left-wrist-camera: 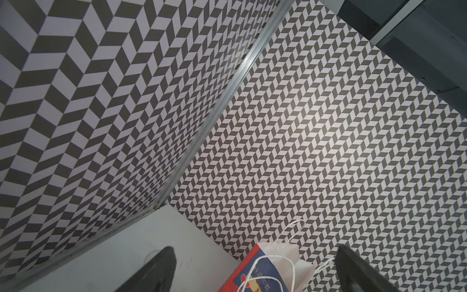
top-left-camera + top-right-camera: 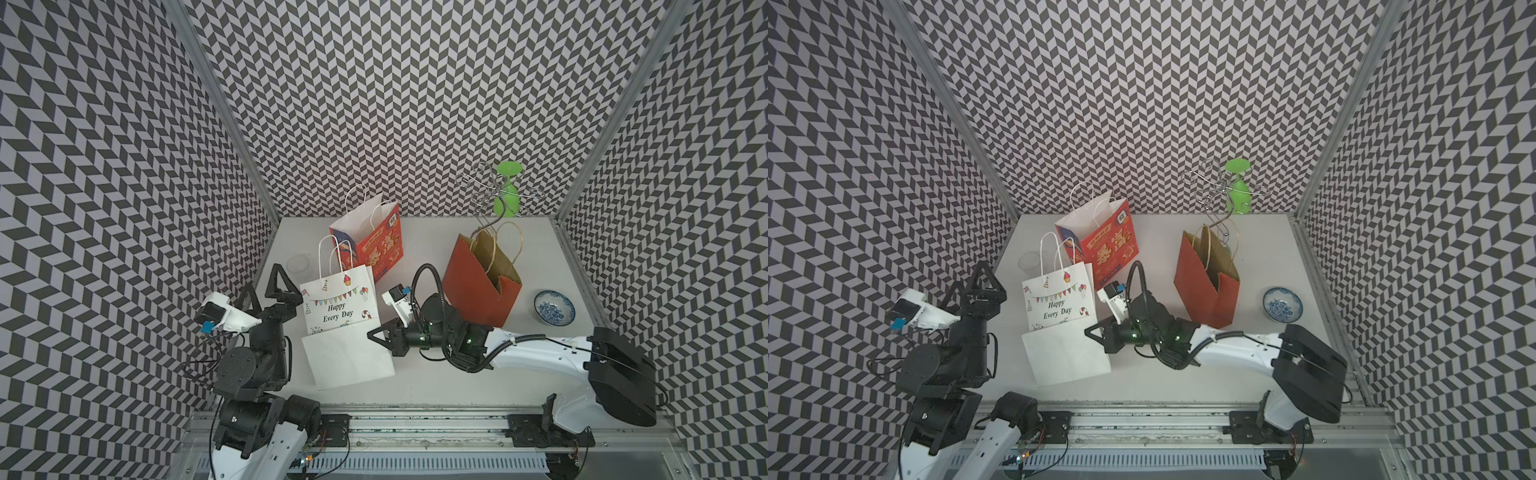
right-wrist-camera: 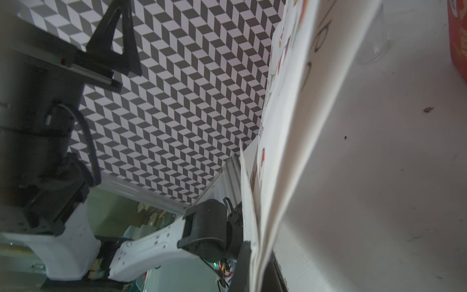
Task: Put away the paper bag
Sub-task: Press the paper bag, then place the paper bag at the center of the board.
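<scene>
The white paper bag [image 2: 336,305] [image 2: 1059,305], printed "Happy Every Day", stands mid-table with its lower part folded forward flat on the table. My right gripper [image 2: 374,333] [image 2: 1090,331] is shut on the bag's right edge near the fold. In the right wrist view the jaws [image 3: 257,270] pinch the paper layers of the bag [image 3: 290,126]. My left gripper [image 2: 262,277] [image 2: 971,276] hangs open just left of the bag, apart from it, with nothing between its fingers. The left wrist view shows the open left gripper [image 1: 255,249] pointed at the back corner.
A red printed bag [image 2: 376,245] [image 1: 255,275] stands behind the white one. A red-brown bag [image 2: 478,286] stands open at the right, beside a blue-patterned bowl [image 2: 555,307]. A clear cup [image 2: 298,266] sits at the left wall. A wire rack holding a green glass [image 2: 508,191] stands at the back right.
</scene>
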You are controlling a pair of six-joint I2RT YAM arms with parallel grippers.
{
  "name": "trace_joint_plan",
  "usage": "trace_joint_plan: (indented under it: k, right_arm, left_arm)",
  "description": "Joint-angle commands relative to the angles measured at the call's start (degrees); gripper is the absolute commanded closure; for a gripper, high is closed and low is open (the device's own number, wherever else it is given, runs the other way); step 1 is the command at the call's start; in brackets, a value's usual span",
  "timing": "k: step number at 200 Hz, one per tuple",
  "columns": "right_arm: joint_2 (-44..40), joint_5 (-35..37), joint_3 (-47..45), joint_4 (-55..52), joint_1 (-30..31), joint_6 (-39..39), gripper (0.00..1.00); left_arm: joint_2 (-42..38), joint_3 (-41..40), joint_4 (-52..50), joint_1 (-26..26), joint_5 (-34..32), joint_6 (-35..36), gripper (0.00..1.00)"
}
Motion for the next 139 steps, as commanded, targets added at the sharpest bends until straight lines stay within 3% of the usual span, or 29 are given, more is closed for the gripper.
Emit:
trace_joint_plan:
  k: [1, 85, 139]
  right_arm:
    - [5.7, 0.3, 2.8, 9.4, 0.5, 9.4, 1.00]
    - [19.6, 3.9, 4.0, 16.4, 0.8, 26.2, 1.00]
    - [26.0, 5.4, 6.8, 13.5, 0.6, 28.2, 1.00]
  left_arm:
    - [1.0, 3.2, -1.5, 0.1, 0.3, 1.4, 0.00]
    - [2.0, 2.9, -1.9, 0.1, 3.7, -0.5, 0.00]
    - [2.4, 1.8, -2.0, 0.1, 5.0, -1.5, 0.01]
